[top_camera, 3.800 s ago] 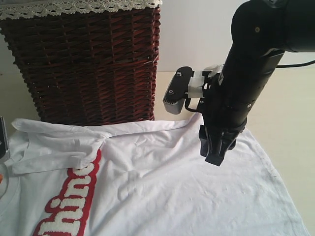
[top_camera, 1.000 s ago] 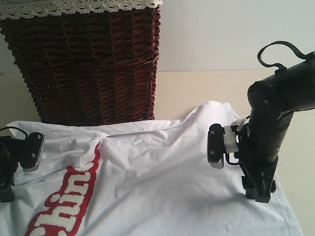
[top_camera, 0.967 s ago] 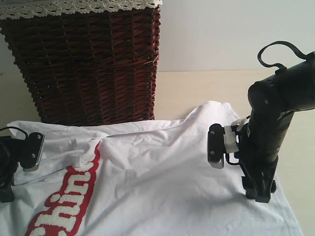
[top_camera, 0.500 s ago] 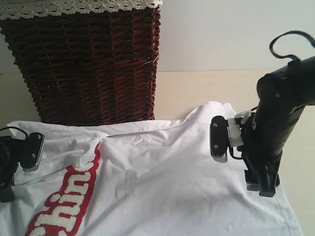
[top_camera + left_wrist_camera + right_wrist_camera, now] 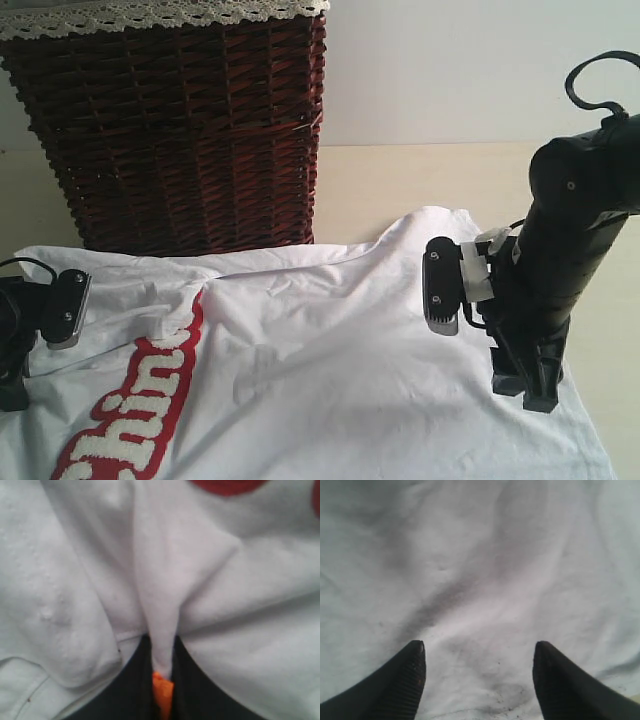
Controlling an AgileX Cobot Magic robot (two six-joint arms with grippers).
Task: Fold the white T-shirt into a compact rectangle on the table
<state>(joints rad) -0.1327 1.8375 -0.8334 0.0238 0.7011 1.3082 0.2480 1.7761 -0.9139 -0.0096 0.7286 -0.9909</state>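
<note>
Count of things: one white T-shirt (image 5: 330, 370), one desk (image 5: 400, 185), one dark red-brown wicker basket (image 5: 180, 130) with a strip of lace trim (image 5: 150, 15) along its top, and two claws.

The left claw (image 5: 161, 652) is pinched together on a raised fold of the shirt, and the cloth stands up as a narrow ridge between its black fingers. The right claw (image 5: 479, 647) has its fingers well apart, tips pointing down over flat cloth. Whether the tips touch the cloth, I cannot tell.

Just outside the right claw runs the shirt's side edge, and past that edge the desk lies bare. Beyond the right claw, on the far side, a rounded corner of the shirt gives way to more open desk beside the basket. The basket stands beyond the left claw, its foot right at the shirt's far edge, so that side looks tight.

The shirt lies spread on the desk from one claw to the other. It is soft and white with shallow wrinkles, and bunched into thicker folds near the left claw. A red band (image 5: 140, 400) with fuzzy white letters runs close to the left claw. Under the right claw the cloth shows faint dark specks and a stitched hem.
</note>
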